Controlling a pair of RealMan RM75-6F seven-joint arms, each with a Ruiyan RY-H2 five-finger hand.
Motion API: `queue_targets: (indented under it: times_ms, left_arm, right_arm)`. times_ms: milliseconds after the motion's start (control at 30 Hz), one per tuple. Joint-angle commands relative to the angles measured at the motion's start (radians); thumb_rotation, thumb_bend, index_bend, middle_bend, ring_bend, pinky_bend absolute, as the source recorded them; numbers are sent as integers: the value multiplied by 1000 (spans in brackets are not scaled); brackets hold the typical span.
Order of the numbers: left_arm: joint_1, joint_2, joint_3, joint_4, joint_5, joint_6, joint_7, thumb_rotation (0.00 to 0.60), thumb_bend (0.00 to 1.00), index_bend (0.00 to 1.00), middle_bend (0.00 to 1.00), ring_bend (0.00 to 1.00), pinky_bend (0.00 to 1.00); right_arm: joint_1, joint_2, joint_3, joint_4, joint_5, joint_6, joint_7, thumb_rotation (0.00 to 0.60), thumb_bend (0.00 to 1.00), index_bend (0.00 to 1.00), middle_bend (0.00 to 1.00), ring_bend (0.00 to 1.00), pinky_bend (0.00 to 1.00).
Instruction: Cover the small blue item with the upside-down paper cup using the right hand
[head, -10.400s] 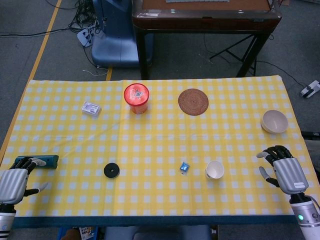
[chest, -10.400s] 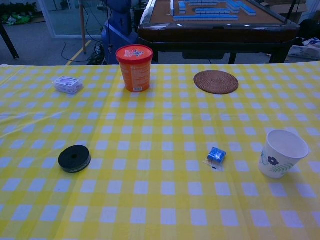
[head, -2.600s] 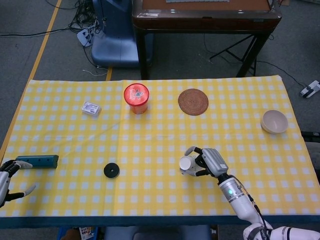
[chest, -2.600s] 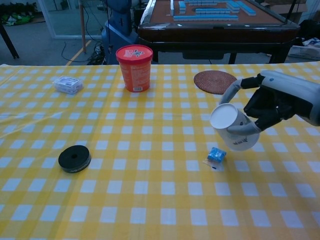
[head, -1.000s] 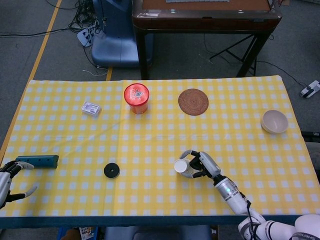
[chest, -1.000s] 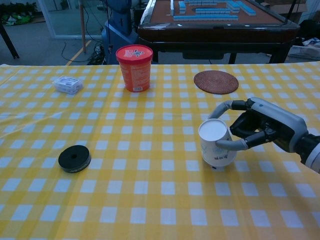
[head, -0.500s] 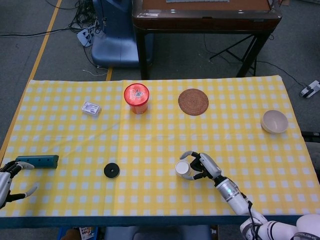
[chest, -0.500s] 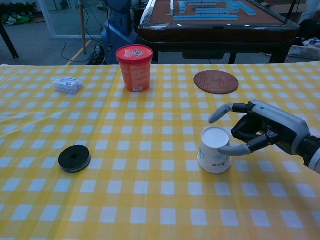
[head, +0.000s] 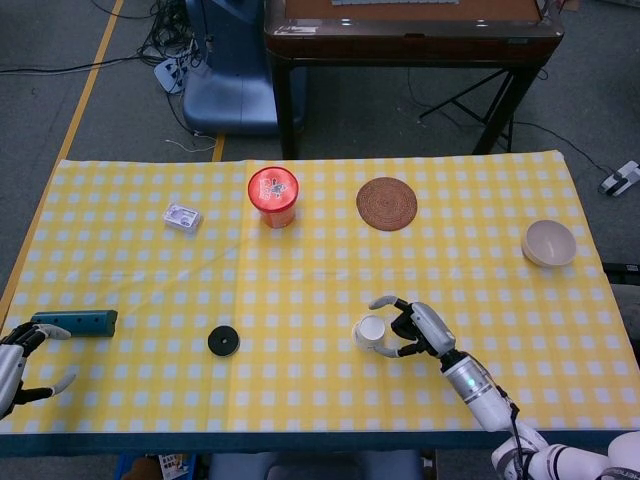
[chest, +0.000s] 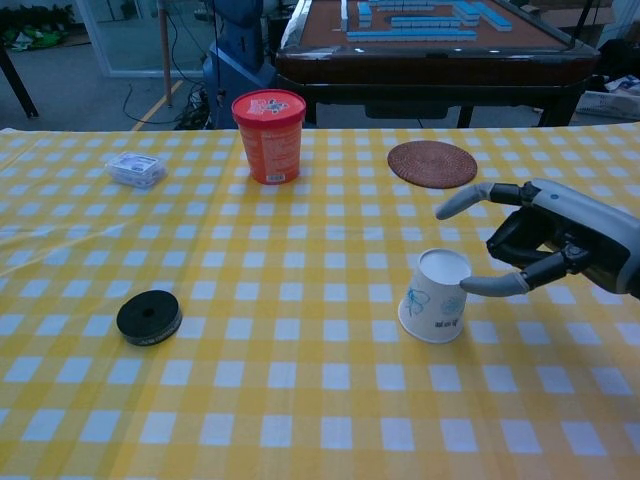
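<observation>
Paper cup (chest: 436, 296) stands upside down on the checked tablecloth (chest: 300, 400), rim down, base up, leaning slightly in the chest view. Small blue item not visible in either view; judged to sit under the cup.

Right hand (chest: 545, 248) is released: fingers spread, holding nothing, just beside the cup on its right. One fingertip reaches near the cup's upper edge; contact cannot be confirmed. Left hand (head: 15, 365) rests apart at the near-left table edge, fingers spread, nothing in it.

Risks:
- A finger catching the cup wall during withdrawal would tip or slide the light cup and expose the item.
- If the rim rests on the item, the cup may sit unevenly and topple.
</observation>
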Motion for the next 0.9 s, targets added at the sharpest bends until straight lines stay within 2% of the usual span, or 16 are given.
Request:
queue_targets:
  times_ms: [33,100,267,400,667,900]
  left_arm:
    - [0,0,1,0,1,0,3,600,101,463,367,244,384]
    - [0,-1,1,-1,2,0,6,600,102,463,367,243,384]
    - [0,-6,3,-3,9,6,19,600,101,463,367,243,384]
    - [1,-17,7,1,32,18,36,600,101,464,367,243,384]
    - [-3,-49,13,15,72,35,63,600,102,466,367,243,394]
    - [-8,-71,16,27,98,47,79,600,102,465,367,243,412]
  right_arm:
    - [-16,72,-22,-45,-54,56,-181,600,25,302,991,980,1000]
    - [-28,124,-29,-88,-71,77,-333,600,25,309,957,946,1000]
    - [-68,275,-41,-249,-65,91,-710,600,32,335,791,827,996]
    - [-115,354,-44,-327,-57,142,-892,600,38,342,696,725,924]
    - [-203,477,-54,-397,-25,219,-1034,600,46,342,525,501,709]
    - [-278,530,-59,-416,18,273,-1047,600,53,342,464,420,613]
